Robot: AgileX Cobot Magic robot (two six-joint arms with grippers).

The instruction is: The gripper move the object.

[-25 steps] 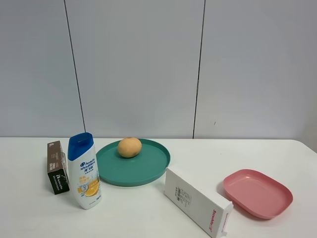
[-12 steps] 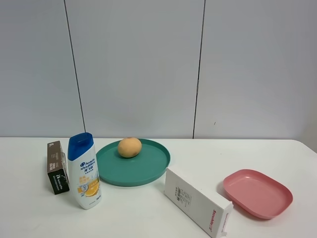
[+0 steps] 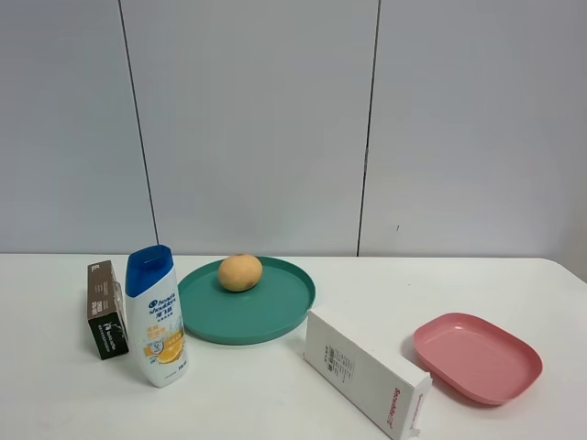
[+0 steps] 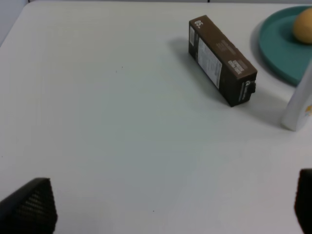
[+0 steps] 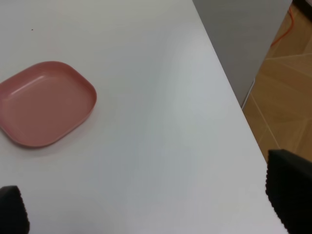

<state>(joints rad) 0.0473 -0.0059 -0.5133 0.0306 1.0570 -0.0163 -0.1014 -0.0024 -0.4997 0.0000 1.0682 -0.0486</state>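
Observation:
The orange-tan fruit (image 3: 239, 272) lies on the far side of a round green plate (image 3: 266, 316) in the exterior view. It also shows at the edge of the left wrist view (image 4: 303, 27), on the green plate (image 4: 280, 46). Neither arm appears in the exterior view. My left gripper (image 4: 165, 209) is open and empty over bare table, well short of the fruit, with only its dark fingertips (image 4: 29, 207) showing. My right gripper (image 5: 151, 204) is open and empty near the table's right end, its fingertips (image 5: 290, 190) wide apart.
A brown box (image 3: 106, 310) and a shampoo bottle (image 3: 156, 316) stand left of the green plate. A white box (image 3: 365, 371) lies in front at the middle. A pink plate (image 3: 477, 356) sits at the right. The table edge (image 5: 229, 92) drops to wooden floor.

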